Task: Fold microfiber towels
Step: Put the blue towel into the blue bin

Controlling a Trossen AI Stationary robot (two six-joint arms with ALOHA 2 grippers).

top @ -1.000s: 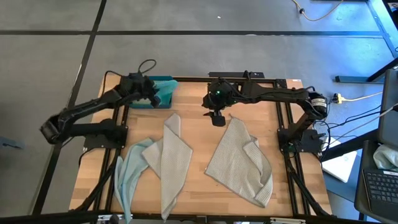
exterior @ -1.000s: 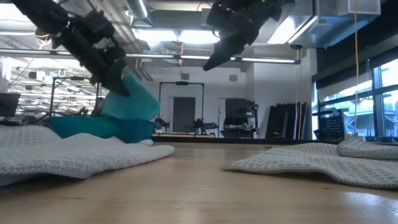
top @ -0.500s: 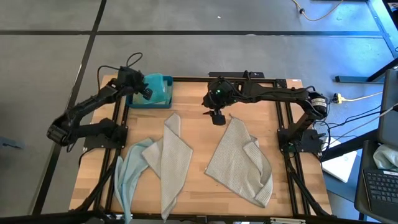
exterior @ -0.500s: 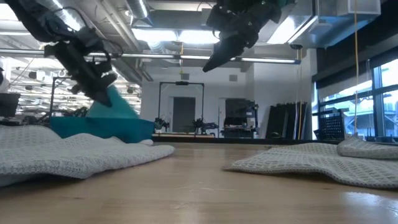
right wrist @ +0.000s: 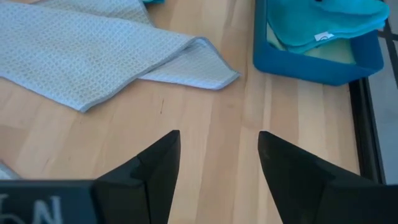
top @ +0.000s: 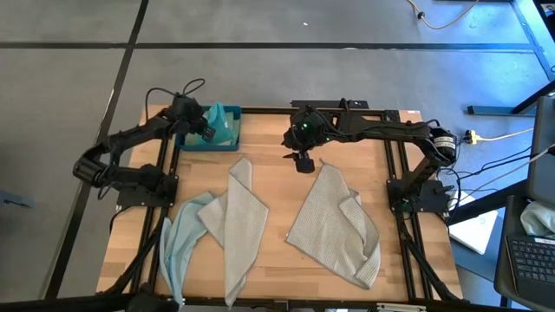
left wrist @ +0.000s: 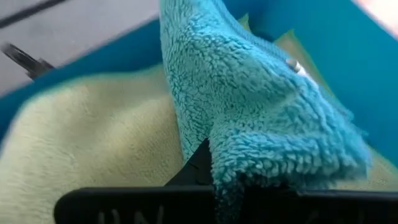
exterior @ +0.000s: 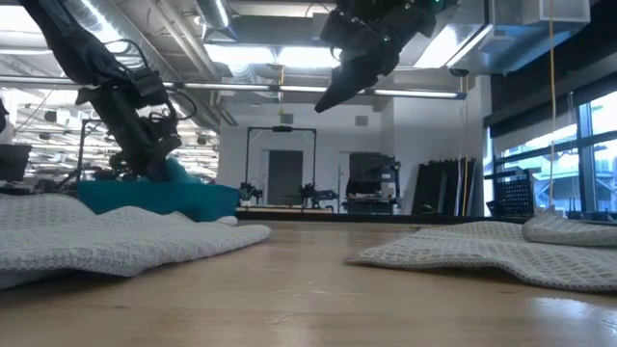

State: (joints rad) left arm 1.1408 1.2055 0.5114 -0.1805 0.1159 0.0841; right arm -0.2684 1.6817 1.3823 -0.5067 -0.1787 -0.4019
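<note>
A dark blue tray [top: 195, 143] stands at the table's far left corner. Inside it lies a pale green towel [left wrist: 93, 137] with a teal towel [top: 223, 124] heaped on top. My left gripper [top: 206, 131] is down in the tray, shut on the teal towel. Over the far middle of the table my right gripper [top: 303, 165] hangs open with nothing between its fingers [right wrist: 163, 149]. Three more towels lie flat on the wood: a light grey one [top: 241, 221], a pale blue one [top: 180, 243] partly beneath it, and another light grey one [top: 336, 227]. My left gripper pinches a bunched fold of the teal towel [left wrist: 245, 158] between its two fingers. It comes slanting down from the table's left side. The rest of the teal towel rises in a ridge ahead of the fingers and rests on the pale green towel inside the tray.
Bare wood shows between the two grey towels and under my right gripper [right wrist: 217, 140]. The tray's wall [right wrist: 311, 67] stands just beyond the corner of the left grey towel [right wrist: 205, 78]. Dark frame rails run along the table's left and right sides.
My left gripper has sunk toward the tray and shifted toward the table's left edge, still shut. The teal towel, held raised above the tray a second ago, has come down into it and now lies heaped on the pale green towel.
</note>
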